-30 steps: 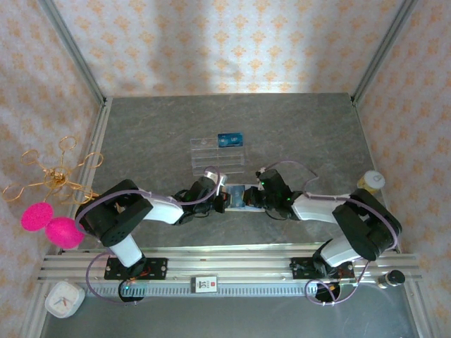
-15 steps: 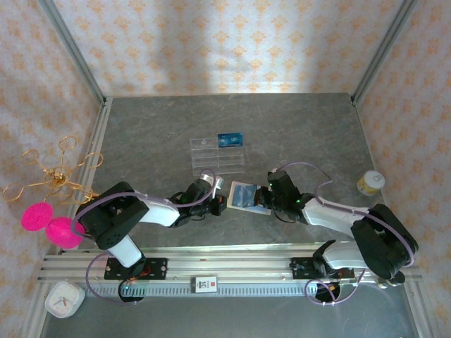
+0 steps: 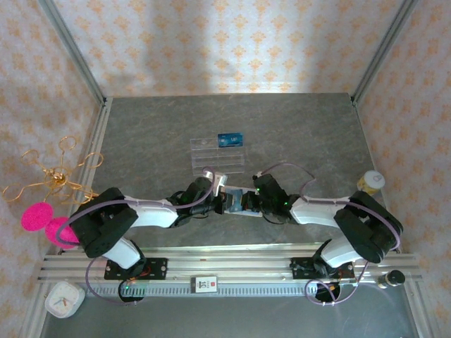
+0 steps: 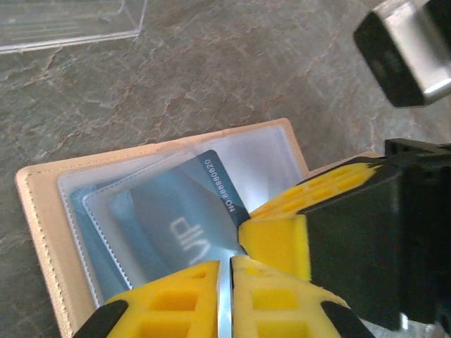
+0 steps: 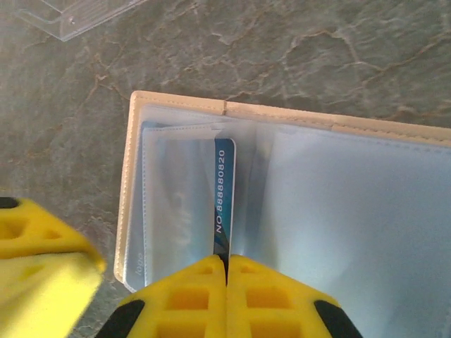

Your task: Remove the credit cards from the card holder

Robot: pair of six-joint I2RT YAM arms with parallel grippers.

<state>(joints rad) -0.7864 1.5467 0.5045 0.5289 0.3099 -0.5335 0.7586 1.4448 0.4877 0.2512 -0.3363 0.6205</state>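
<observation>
The beige card holder [image 3: 240, 201] lies open on the stone table between both grippers. Its cream rim [image 4: 35, 211] frames clear sleeves, and a blue credit card [image 4: 183, 211] sticks partway out of one. My left gripper [image 4: 225, 271] pinches the thin edge of a clear sleeve. My right gripper [image 5: 227, 271] is shut on the edge of the same credit card [image 5: 224, 190], which lies flat inside the holder's rim [image 5: 176, 102]. The two grippers' yellow fingers [image 4: 282, 239] nearly touch. Another blue credit card [image 3: 230, 139] lies in the clear tray.
The clear compartment tray [image 3: 217, 155] sits just beyond the holder. A yellow-lidded jar [image 3: 371, 182] stands at the right edge. Pink balls [image 3: 42, 218] and gold wire hang outside the left wall. A small clock [image 3: 65, 299] lies by the near rail.
The right gripper swung right with the holder half a second ago and has come back left. Both grippers now meet again over the holder.
</observation>
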